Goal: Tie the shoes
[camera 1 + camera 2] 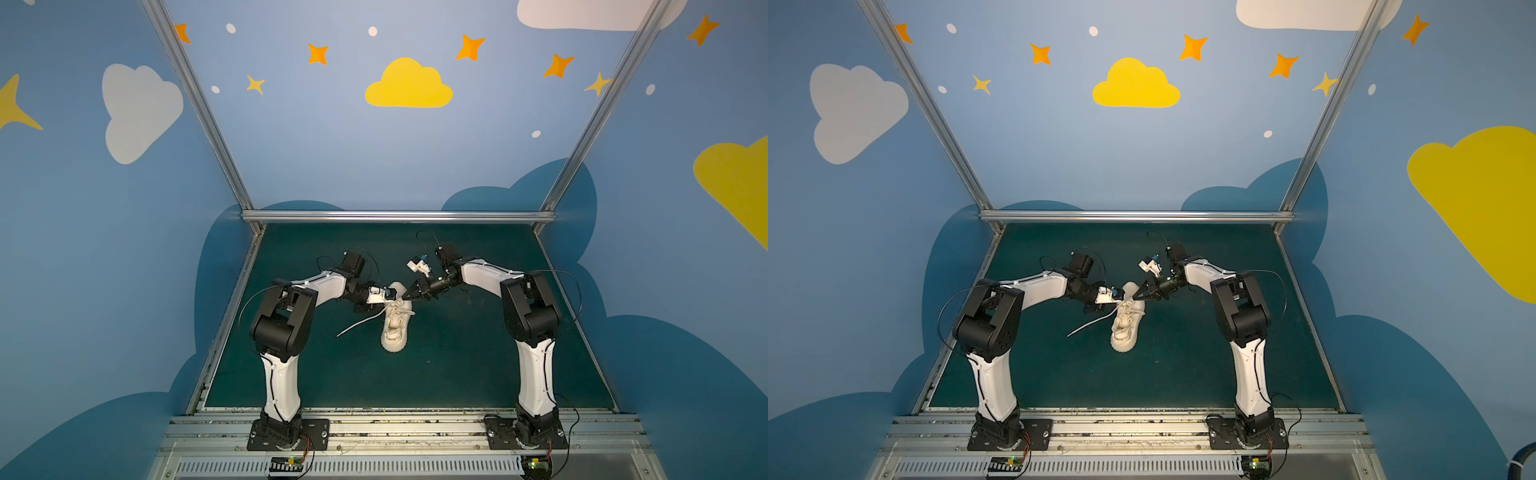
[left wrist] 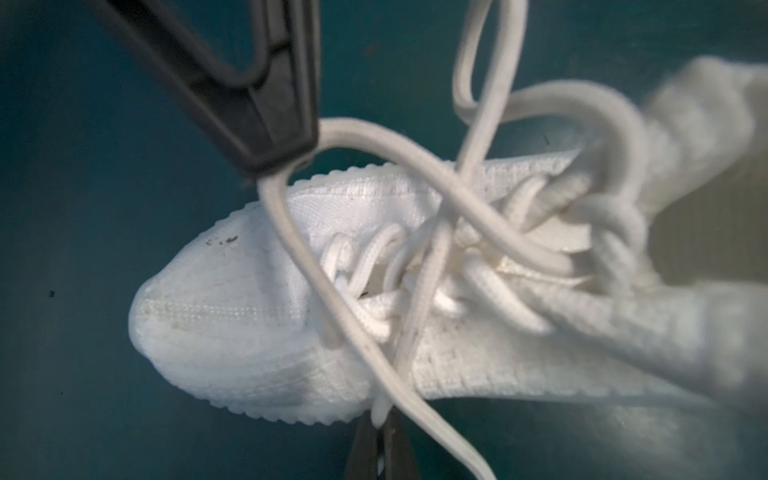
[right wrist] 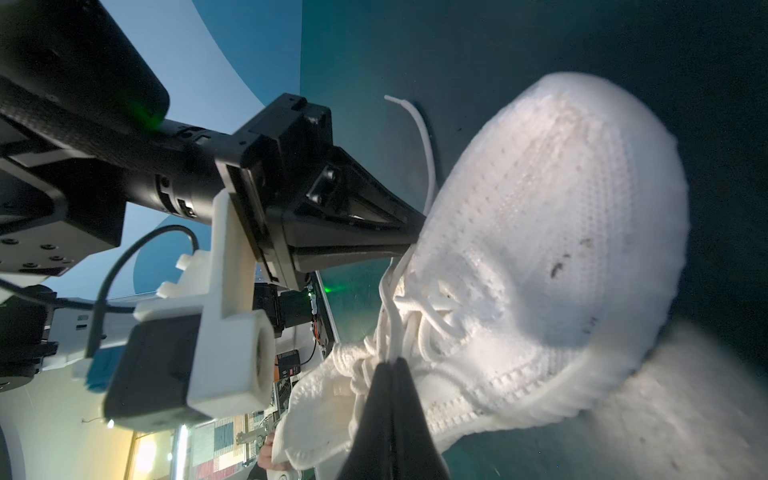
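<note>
A cream knit shoe [image 1: 397, 330] [image 1: 1126, 338] lies mid-mat with its toe toward the back edge. My left gripper [image 2: 380, 432] sits at the shoe's left side near the toe [image 1: 383, 306] and is shut on a lace strand. My right gripper [image 3: 391, 363] comes in from the right at the edge of the toe box and is shut on a lace [image 2: 374, 141] that arches in a loop over the shoe's lacing. The two held strands cross above the eyelets. A loose lace end [image 1: 357, 325] trails left across the mat.
The green mat [image 1: 457, 353] is bounded by an aluminium rail [image 1: 395, 216] at the back and blue painted walls at the sides. Both arm bases stand on the front rail [image 1: 395, 428].
</note>
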### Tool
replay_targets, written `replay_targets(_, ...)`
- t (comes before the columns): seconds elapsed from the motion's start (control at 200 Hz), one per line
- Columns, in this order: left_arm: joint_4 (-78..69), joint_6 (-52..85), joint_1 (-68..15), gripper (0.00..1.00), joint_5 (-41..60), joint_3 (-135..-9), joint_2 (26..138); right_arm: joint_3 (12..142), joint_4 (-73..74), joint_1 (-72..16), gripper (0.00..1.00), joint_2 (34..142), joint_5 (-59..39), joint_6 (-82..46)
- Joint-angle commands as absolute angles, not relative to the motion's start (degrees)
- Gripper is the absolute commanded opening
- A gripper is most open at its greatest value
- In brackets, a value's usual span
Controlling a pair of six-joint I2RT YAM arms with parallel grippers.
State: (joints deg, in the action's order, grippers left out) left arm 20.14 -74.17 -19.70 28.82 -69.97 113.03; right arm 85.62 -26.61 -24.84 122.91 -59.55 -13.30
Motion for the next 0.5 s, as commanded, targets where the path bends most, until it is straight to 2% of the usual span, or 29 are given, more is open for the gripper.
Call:
replay_targets(0.0, 20.53, -74.49, -20.42, 0.03, 27.51, -68.21, 111.31, 86.92, -27.29, -24.68, 0.00, 123.32, -60.45, -13.53)
replay_targets(0.496, 21.18, -74.87, -21.17, 0.03, 26.17, -64.97, 101.77, 89.83, -26.99, -24.86, 0.00, 126.00, -59.38, -17.11)
